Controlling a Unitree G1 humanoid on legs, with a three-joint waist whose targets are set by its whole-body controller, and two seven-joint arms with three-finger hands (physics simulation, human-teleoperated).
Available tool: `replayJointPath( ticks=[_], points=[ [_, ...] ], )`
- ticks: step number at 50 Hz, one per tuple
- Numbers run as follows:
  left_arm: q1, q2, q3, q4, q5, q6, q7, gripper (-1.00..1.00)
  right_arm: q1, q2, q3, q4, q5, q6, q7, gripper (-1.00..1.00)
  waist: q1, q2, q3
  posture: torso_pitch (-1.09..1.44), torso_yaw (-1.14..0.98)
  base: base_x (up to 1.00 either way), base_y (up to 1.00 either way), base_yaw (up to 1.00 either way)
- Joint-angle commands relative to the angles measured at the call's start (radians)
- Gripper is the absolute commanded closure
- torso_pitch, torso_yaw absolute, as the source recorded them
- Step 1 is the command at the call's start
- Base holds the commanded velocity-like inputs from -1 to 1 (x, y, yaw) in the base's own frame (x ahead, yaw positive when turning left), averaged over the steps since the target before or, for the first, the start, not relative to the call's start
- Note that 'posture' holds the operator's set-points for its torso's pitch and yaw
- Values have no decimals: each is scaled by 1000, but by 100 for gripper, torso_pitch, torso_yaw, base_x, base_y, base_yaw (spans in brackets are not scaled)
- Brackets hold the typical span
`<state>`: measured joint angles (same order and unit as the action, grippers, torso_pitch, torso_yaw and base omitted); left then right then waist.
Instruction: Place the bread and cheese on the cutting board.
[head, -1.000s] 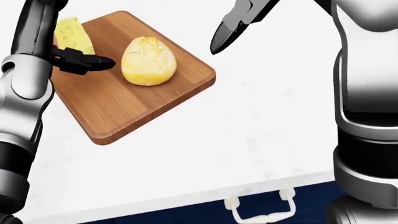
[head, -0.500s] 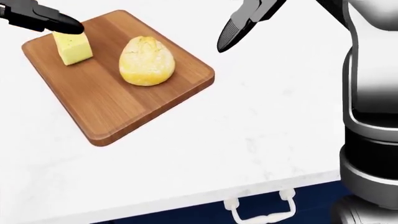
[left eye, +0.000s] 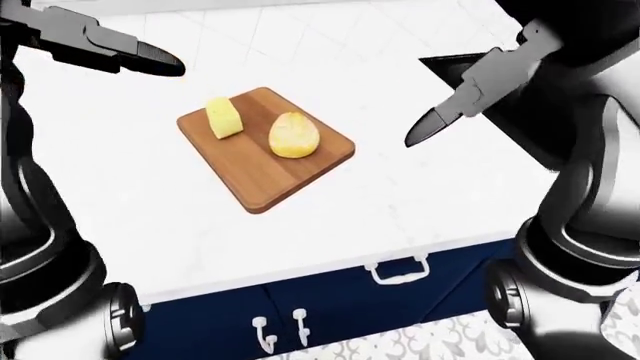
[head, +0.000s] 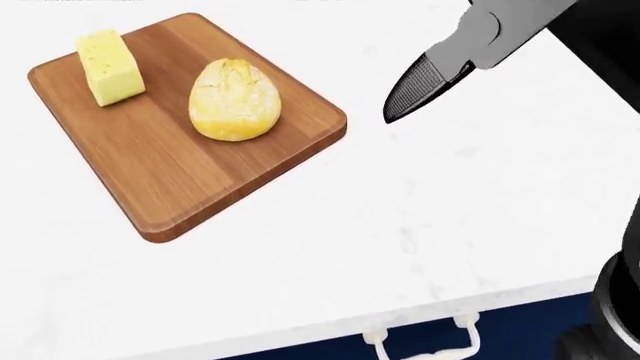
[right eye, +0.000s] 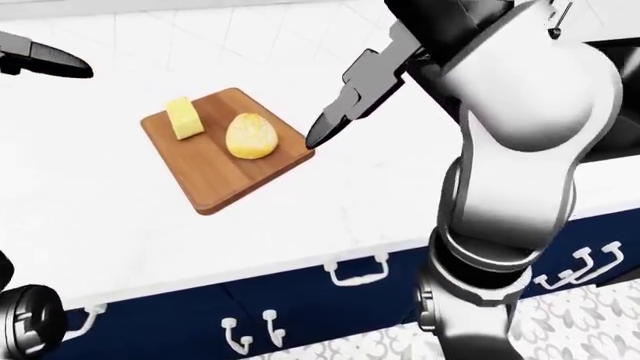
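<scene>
Bright, even, shadowless simulator light; sharp renders, with the white counter (head: 420, 225) nearly washed out.

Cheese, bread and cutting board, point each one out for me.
cheese (head: 108, 67), head view, on its top face
bread (head: 235, 100), head view, on the middle of its crust
cutting board (head: 180, 184), head view, on bare wood below the bread
</scene>
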<state>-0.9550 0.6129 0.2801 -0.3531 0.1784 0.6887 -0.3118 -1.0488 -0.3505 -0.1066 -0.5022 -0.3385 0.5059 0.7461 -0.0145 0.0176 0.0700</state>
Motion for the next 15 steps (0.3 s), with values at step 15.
replayJointPath(
  ticks=[15],
  points=[
    [159, 69, 201, -576, -257, 491, 35, -100, 84, -66, -52, -298, 87, 271, -52, -100, 0, 5, -11, 0, 0, 0, 0, 0]
  ],
)
